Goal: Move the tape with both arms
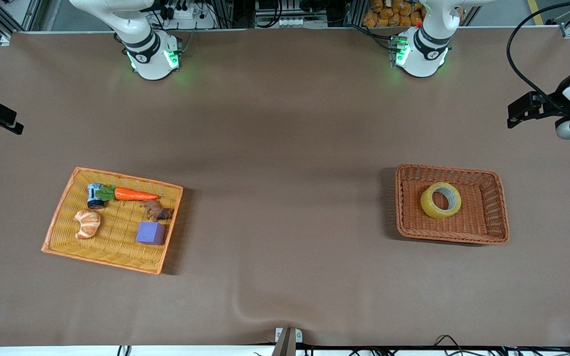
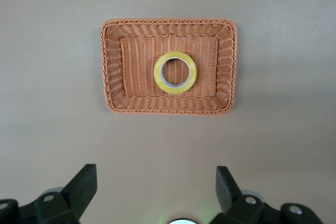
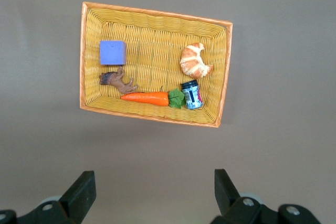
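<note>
I see the tape [image 1: 441, 200] lying flat in the brown wicker basket [image 1: 493, 207] near the left arm's end, while left gripper [image 2: 156, 192] and right gripper [image 3: 155, 192] hang released high over bare tabletop.

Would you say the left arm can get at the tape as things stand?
Probably yes. The tape lies alone and flat in the brown basket at the left arm's end, nothing covering it, and the left pincer hangs open above the table.
</note>
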`<action>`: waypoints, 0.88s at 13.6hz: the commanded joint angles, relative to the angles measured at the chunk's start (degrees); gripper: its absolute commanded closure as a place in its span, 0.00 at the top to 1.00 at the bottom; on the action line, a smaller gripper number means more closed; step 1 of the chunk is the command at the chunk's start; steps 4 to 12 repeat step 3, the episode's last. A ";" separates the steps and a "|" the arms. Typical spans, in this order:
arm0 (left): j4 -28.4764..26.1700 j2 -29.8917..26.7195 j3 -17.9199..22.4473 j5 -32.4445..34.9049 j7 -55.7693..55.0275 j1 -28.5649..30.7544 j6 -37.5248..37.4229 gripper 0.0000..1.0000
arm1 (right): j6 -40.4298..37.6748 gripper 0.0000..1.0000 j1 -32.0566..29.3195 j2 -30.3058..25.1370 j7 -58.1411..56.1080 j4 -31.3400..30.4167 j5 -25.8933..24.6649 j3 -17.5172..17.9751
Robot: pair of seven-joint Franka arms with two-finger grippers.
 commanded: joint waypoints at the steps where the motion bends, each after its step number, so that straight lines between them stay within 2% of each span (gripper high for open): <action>1: 0.08 -0.33 0.62 -1.36 -0.24 -0.13 -0.75 1.00 | -0.58 1.00 0.10 -0.65 0.97 0.11 0.53 -0.04; 12: 0.08 -0.33 0.54 -1.36 -0.24 -0.04 -0.75 1.00 | -0.66 1.00 0.01 -0.65 0.97 0.11 0.53 -0.12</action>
